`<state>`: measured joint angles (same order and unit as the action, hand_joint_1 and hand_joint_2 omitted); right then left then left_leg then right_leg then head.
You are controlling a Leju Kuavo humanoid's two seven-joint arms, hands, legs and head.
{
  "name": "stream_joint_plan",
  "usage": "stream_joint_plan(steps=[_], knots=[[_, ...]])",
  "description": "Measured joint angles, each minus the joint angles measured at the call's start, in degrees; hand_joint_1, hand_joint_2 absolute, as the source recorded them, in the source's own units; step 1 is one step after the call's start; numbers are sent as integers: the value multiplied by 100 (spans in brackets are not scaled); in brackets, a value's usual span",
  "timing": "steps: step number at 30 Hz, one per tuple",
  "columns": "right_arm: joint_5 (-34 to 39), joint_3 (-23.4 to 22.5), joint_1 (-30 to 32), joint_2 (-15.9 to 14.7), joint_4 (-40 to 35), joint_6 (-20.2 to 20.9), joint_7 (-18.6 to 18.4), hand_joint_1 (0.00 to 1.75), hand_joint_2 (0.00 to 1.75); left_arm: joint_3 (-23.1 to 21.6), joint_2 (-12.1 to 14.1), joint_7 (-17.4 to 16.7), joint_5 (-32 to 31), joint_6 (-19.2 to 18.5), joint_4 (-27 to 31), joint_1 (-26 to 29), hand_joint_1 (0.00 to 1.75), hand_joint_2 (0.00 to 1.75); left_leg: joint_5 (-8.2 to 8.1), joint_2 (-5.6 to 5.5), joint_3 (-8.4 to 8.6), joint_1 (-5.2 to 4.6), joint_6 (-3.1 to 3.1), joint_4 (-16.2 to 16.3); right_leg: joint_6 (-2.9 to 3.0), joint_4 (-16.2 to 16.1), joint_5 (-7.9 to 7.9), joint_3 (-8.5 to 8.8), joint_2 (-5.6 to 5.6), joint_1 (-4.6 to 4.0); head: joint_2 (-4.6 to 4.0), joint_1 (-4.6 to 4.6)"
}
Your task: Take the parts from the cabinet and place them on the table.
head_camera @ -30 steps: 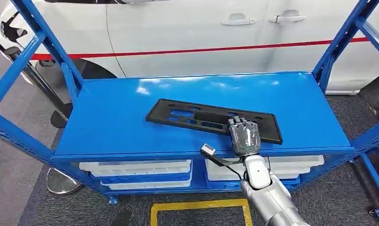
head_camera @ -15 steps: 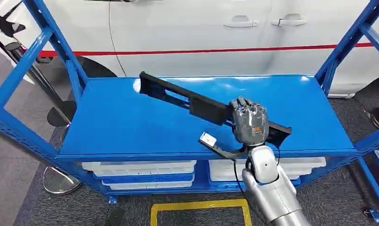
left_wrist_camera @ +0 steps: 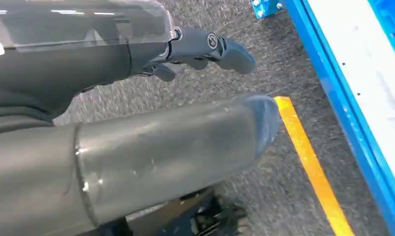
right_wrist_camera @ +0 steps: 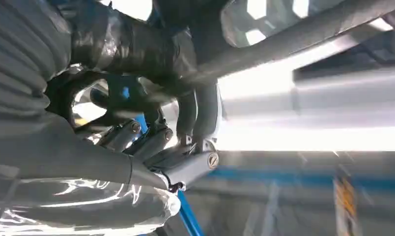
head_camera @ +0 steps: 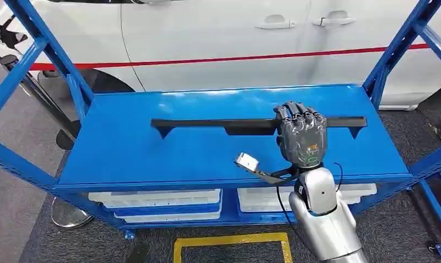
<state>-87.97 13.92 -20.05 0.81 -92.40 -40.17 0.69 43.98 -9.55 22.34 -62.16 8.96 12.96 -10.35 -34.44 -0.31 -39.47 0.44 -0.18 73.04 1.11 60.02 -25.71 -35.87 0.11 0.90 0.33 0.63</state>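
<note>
I see the long black part lifted edge-on above the blue shelf, stretching left to right. It looks stiff, light and thin, and held off-centre its long left end may lever down. My right hand clasps it toward the right end, fingers curled over the top, forearm rising from below. My left hand hangs over the floor, holding nothing, fingers loose.
</note>
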Motion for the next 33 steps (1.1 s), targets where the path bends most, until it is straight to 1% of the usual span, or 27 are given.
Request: stream_joint_plan(steps=[1,2,4,5,6,7,10,11,12,13,14,15,16,17,18,19,20,21,22,23,26,27,28,29,31,32,33], knots=[[0,-31,1,53,-160,2,179,175,175,9,0,39,48,31,0,10,0,0,-57,0,-159,3,-3,300,6,3,-4,4,4,-10,0,2],[0,-57,4,109,-328,2,376,175,175,20,0,105,87,57,0,15,0,0,24,0,-207,3,5,344,16,4,-12,17,7,-19,0,2],[0,-87,44,216,-623,4,610,175,175,39,0,309,159,92,0,9,0,0,457,-1,31,-1,52,-244,10,4,-31,56,8,-33,0,0],[0,-92,54,275,-800,4,701,175,175,42,0,409,173,109,0,10,0,0,776,-1,315,-8,93,-858,9,4,-45,86,7,-39,0,0],[0,-92,54,321,-926,4,749,175,175,44,0,457,201,111,0,8,0,0,897,-1,489,-20,126,-1288,0,2,-54,103,4,-39,0,0],[0,-92,56,345,-1018,9,771,175,175,46,0,496,207,105,0,6,0,175,813,-3,539,-41,148,-1351,-20,-12,-46,90,5,-55,0,-2],[4,-92,67,419,-1245,11,784,175,175,46,0,586,220,63,0,31,0,175,844,-8,551,-97,175,-1408,-112,-40,-18,75,10,-21,0,2],[11,-92,66,450,-1335,9,799,175,175,48,2,599,227,41,0,34,0,175,874,-10,567,-90,218,-1464,-152,-52,-13,91,9,-25,0,-2],[28,-94,71,457,-1401,9,815,175,175,48,0,601,244,18,0,41,0,175,928,5,615,-30,250,-1546,-181,10,-61,83,-4,-24,0,-2],[41,-96,70,459,-1450,9,862,175,175,48,0,607,262,-5,0,39,0,175,938,-3,633,-38,267,-1571,-198,163,-189,14,-1,-29,0,-2],[77,-111,69,463,-1483,9,957,175,175,50,0,614,275,-35,0,36,0,175,940,1,629,-38,297,-1571,-199,484,-398,-141,4,-29,0,-2],[136,-129,73,465,-1510,9,1056,175,175,52,2,618,282,-64,0,38,0,175,937,4,624,-46,301,-1562,-206,958,-632,-369,3,-23,-2,-2],[407,-212,85,542,-1540,9,1559,175,175,55,4,638,317,-134,0,44,0,175,935,6,621,-49,302,-1559,-211,1338,-769,-556,2,-20,0,-2],[773,-412,109,726,-1540,11,2253,175,175,57,9,649,341,-177,0,50,0,175,934,9,614,-49,302,-1552,-216,1576,-808,-685,0,-20,0,-4],[1016,-645,127,927,-1540,9,2809,175,175,59,11,655,339,-190,0,55,0,175,930,8,610,-48,297,-1543,-220,1537,-698,-676,-5,-14,0,-2],[1262,-847,131,1089,-1540,11,3428,175,175,59,11,658,330,-190,0,62,0,175,921,3,611,-44,293,-1529,-217,1321,-534,-566,-9,-9,0,-4],[1408,-1010,136,1235,-1540,11,3799,175,175,59,11,656,297,-157,0,71,0,175,905,-3,614,-37,275,-1503,-209,854,-272,-324,-9,-2,0,-4],[1443,-1036,146,1296,-1542,11,3862,175,175,52,4,649,271,-111,0,83,0,175,876,-9,613,-31,256,-1468,-200,363,-51,-66,-10,-1,0,-2],[1462,-1038,166,1346,-1542,11,3870,175,175,46,2,645,262,-63,0,102,0,175,850,-8,602,-29,224,-1435,-177,63,-103,77,-9,-5,0,-4],[1473,-1038,196,1430,-1542,11,3870,175,175,46,2,639,260,-27,0,105,0,175,823,-9,566,-82,181,-1370,-147,19,-71,68,-4,-21,0,-2],[1624,-1060,287,1620,-1531,13,3870,175,175,46,-37,450,323,79,0,130,0,175,836,-7,579,-61,111,-1416,-65,37,-69,50,26,-44,0,-2],[1672,-1060,305,1672,-1516,13,3870,175,175,48,-44,397,356,83,0,137,0,175,811,-6,570,-60,88,-1394,-35,13,-51,62,20,-13,0,0],[1703,-1060,314,1711,-1501,13,3870,175,175,48,-48,389,389,70,0,148,0,175,709,-3,536,-40,57,-1288,-15,4,-48,66,15,-7,0,-2],[1722,-1060,316,1757,-1488,13,3872,175,175,50,-57,387,409,33,0,151,0,175,486,-2,386,-33,25,-952,15,5,-49,64,8,-9,0,2],[1751,-1060,321,1799,-1455,13,3872,175,175,52,-77,371,448,-7,-2,170,0,175,68,-1,-18,-21,-15,-76,35,12,-47,60,-13,-32,0,0],[1753,-1060,323,1801,-1422,15,3872,175,175,59,-85,341,463,-48,-2,187,0,175,-33,-1,-189,-21,-21,286,37,14,-48,59,-14,-43,0,0],[1722,-1060,327,1801,-1383,15,3868,175,175,70,-85,275,474,-70,-2,203,0,175,12,-1,-222,-21,-8,347,37,15,-48,59,-12,-55,0,0]])
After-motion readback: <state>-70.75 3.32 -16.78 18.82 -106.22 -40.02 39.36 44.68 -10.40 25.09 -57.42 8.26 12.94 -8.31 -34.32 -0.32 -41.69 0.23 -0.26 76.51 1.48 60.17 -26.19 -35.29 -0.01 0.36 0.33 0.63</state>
